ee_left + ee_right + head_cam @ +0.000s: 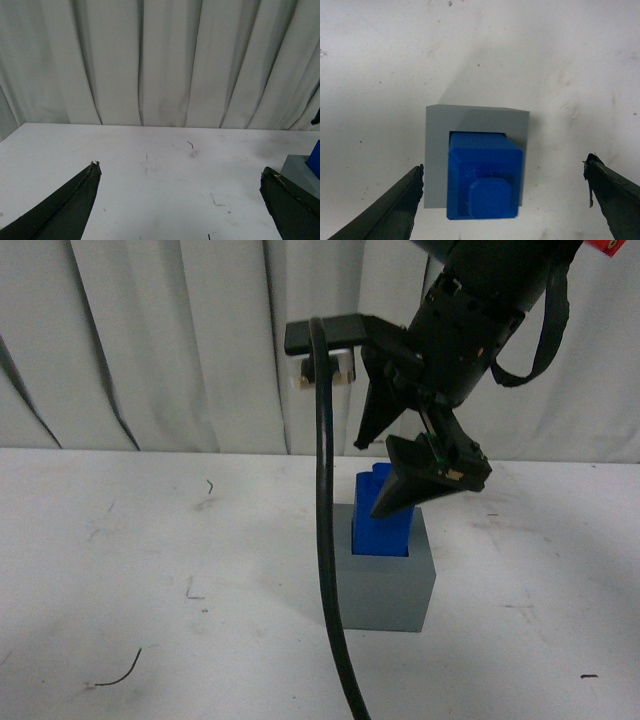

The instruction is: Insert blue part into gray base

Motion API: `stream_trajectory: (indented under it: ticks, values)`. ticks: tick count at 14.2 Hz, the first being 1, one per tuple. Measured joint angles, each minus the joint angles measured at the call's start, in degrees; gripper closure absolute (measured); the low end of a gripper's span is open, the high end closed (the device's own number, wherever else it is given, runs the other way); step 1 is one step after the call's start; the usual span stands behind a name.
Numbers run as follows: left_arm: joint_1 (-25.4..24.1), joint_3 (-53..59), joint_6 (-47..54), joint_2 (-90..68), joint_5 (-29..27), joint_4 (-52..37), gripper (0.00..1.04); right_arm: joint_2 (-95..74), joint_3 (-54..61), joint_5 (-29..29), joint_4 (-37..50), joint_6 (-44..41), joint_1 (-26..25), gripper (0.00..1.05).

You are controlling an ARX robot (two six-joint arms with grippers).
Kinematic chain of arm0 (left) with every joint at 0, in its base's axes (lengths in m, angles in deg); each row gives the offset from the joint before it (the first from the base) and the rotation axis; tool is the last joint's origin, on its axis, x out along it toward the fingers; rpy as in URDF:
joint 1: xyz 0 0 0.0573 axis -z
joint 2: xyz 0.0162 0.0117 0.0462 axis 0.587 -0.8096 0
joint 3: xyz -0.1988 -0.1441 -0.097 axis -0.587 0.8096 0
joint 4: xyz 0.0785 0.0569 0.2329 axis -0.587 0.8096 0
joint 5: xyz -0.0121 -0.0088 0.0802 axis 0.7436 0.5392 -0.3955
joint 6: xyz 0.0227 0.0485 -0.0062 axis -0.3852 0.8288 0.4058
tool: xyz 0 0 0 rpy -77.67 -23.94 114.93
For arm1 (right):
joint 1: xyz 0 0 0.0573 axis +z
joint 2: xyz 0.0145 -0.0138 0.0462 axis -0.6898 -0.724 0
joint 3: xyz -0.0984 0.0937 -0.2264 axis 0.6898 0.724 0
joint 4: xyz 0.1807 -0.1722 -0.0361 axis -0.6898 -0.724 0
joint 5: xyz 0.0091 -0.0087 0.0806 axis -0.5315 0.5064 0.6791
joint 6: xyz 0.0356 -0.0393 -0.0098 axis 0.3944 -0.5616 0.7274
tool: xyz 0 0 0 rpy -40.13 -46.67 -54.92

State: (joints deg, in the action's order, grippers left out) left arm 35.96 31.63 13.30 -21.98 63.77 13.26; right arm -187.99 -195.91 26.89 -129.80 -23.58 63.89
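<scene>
Gray base (436,160): matte cube, square recess.
Blue part (485,185): smooth knobbed block, standing inside recess.
Right hand (503,162): wide open above the cube, empty.
Left hand (180,168): wide open, empty.

It looks like a robot lab or a test room. A plain white table (120,570) with scuff marks stands before a white curtain (150,340). A black cable (322,540) hangs beside a robot arm (470,310).
</scene>
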Motion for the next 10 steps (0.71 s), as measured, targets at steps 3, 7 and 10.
stream_trajectory:
  ticks: [3,7,10]
  values:
    - [0.0,0.0,0.02,0.0,0.0,0.0,0.07,5.88,3.82,4.24,7.34,1.14,-2.27,0.06]
    - [0.0,0.0,0.0,0.0,0.02,0.0,0.07,20.61,19.17,14.6,27.89,7.13,-7.1,0.06]
    - [0.0,0.0,0.0,0.0,0.0,0.0,0.07,40.35,52.61,-17.9,76.87,39.41,-8.52,0.35]
